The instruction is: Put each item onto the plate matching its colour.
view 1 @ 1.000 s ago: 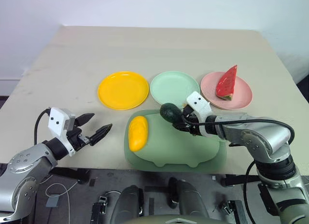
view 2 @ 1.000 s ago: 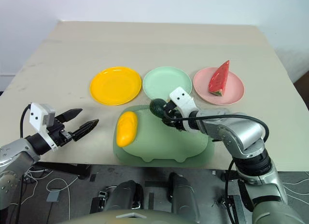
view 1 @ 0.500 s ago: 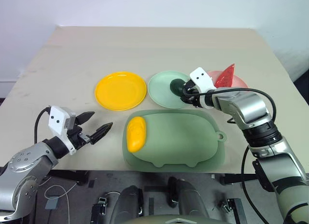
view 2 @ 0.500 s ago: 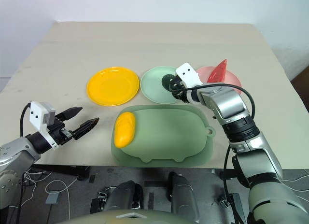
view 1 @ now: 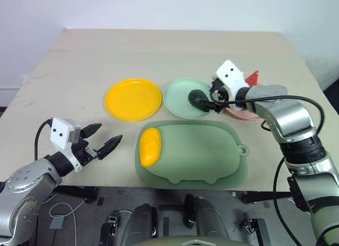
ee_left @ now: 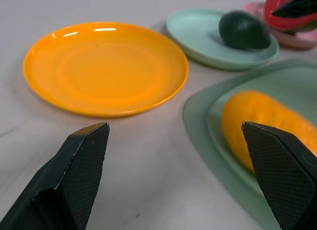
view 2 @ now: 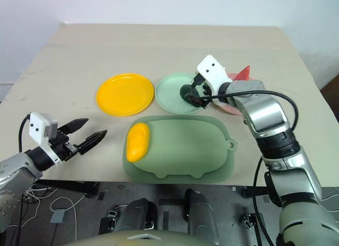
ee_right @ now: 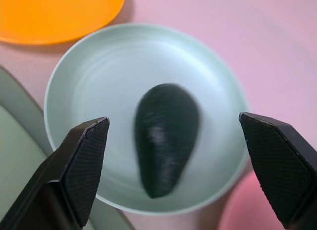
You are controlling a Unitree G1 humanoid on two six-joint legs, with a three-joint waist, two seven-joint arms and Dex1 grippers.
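The dark green avocado (view 1: 197, 98) lies on the mint green plate (view 1: 175, 95), free of any grip. My right gripper (view 1: 208, 96) hangs just above its right side, open, one finger on each side of the avocado (ee_right: 166, 143). The yellow-orange mango (view 1: 150, 146) rests on the left part of the pale-green cutting board (view 1: 204, 156). Nothing lies on the yellow plate (view 1: 133, 99). The pink plate (view 1: 244, 114) and the watermelon slice (view 1: 253, 76) are mostly hidden behind my right forearm. My left gripper (view 1: 110, 132) is open near the table's front left, pointing toward the mango (ee_left: 262, 126).
The cutting board's loop handle (view 1: 242, 150) sticks out on its right side. The three plates stand in a row across the middle of the beige table (view 1: 169, 55), with bare tabletop behind them and on the left.
My right gripper carried the avocado from the cutting board's far edge over to the mint green plate and opened, releasing it there. The left arm has stayed in place.
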